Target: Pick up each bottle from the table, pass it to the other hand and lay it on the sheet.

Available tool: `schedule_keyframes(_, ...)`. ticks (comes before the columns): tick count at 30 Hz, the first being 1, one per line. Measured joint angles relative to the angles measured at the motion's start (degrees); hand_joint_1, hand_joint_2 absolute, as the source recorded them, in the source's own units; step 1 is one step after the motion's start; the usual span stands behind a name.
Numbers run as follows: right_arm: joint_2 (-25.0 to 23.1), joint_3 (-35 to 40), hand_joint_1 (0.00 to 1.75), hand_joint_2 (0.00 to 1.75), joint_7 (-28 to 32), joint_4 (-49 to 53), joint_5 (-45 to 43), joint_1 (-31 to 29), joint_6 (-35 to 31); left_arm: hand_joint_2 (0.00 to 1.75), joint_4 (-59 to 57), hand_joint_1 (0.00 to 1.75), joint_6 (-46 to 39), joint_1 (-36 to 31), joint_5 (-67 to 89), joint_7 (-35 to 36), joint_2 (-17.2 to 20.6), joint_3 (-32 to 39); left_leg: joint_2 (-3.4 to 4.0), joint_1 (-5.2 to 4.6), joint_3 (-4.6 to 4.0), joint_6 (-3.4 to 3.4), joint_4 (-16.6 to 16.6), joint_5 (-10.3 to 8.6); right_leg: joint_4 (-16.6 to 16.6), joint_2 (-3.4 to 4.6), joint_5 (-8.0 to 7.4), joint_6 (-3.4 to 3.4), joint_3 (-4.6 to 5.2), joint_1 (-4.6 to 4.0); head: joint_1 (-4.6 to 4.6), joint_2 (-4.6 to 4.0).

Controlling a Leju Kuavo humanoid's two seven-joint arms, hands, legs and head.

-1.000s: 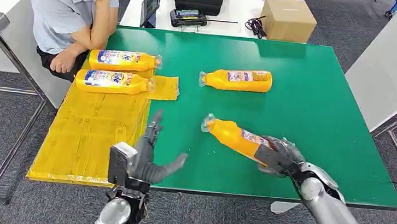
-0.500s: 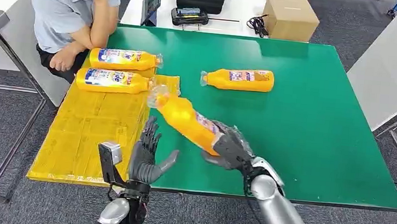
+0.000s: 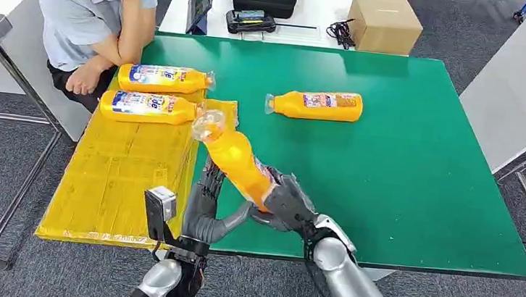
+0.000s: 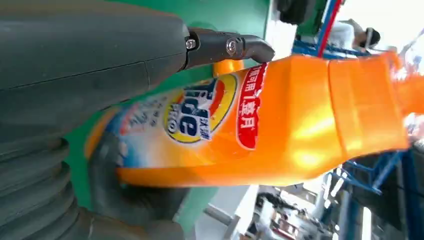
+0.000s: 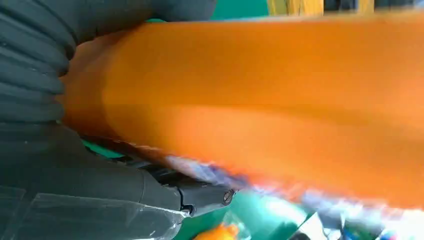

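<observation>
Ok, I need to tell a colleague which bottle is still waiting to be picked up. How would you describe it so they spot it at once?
Start from the green table. Two orange bottles lie at its left edge by the yellow sheet, and a third is held up in the right hand. The waiting bottle lies alone on bare green near the table's middle, untouched, cap pointing toward the sheet.

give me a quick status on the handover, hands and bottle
Right robot hand grips the orange bottle by its base, tilted up off the table. Left robot hand open beside it, not yet gripping. The bottle is between them.

Two bottles lie on the sheet, a third bottle right of it.
</observation>
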State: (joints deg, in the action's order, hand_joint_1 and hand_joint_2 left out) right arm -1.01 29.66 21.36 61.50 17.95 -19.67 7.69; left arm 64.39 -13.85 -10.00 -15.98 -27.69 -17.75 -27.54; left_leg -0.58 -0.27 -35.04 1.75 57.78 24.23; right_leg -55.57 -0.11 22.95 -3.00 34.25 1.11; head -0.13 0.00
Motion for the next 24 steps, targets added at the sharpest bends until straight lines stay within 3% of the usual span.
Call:
schedule_keyframes(4,-0.76,2.56,1.75,1.75,1.22,-1.57,0.44,-1.21,0.55,1.75,1.05,0.0,4.61,-0.06,-5.36,0.77,0.0,0.61,-0.01,0.0,0.0,0.0,0.0,0.0,0.0,0.0,0.0,0.0,-0.01,0.0,0.04,0.0)
schedule_keyframes(16,-1.86,5.94,1.75,1.75,1.81,-4.0,0.72,-3.14,0.94,1.75,1.05,0.03,5.35,-0.24,-8.54,0.83,0.0,3.19,0.0,0.0,-0.01,0.0,0.0,-0.01,0.0,0.0,0.0,0.0,0.01,0.01,0.02,0.0)
schedule_keyframes(17,-1.9,6.14,1.75,1.75,1.86,-4.15,0.72,-3.28,0.94,1.75,1.05,1.55,5.33,-0.25,-8.55,0.7,0.0,3.23,0.0,0.0,-0.01,0.0,0.0,0.0,0.0,0.0,0.0,0.0,0.01,0.01,0.02,0.0)
schedule_keyframes(18,-1.92,6.29,1.75,1.75,1.88,-4.3,0.72,-3.42,0.92,1.75,1.05,1.75,5.24,-0.26,-8.52,0.63,0.0,3.26,-0.01,0.0,-0.01,0.0,0.0,0.0,0.0,0.0,0.0,0.0,0.02,0.01,0.02,0.0)
schedule_keyframes(24,-2.27,6.66,1.75,1.75,2.64,-5.42,-0.05,-4.29,1.05,1.75,0.28,1.75,4.85,-0.79,-8.28,-0.64,0.0,3.32,0.0,0.0,-0.01,0.0,0.0,-0.01,0.0,0.0,0.0,0.0,0.02,0.0,0.02,0.0)
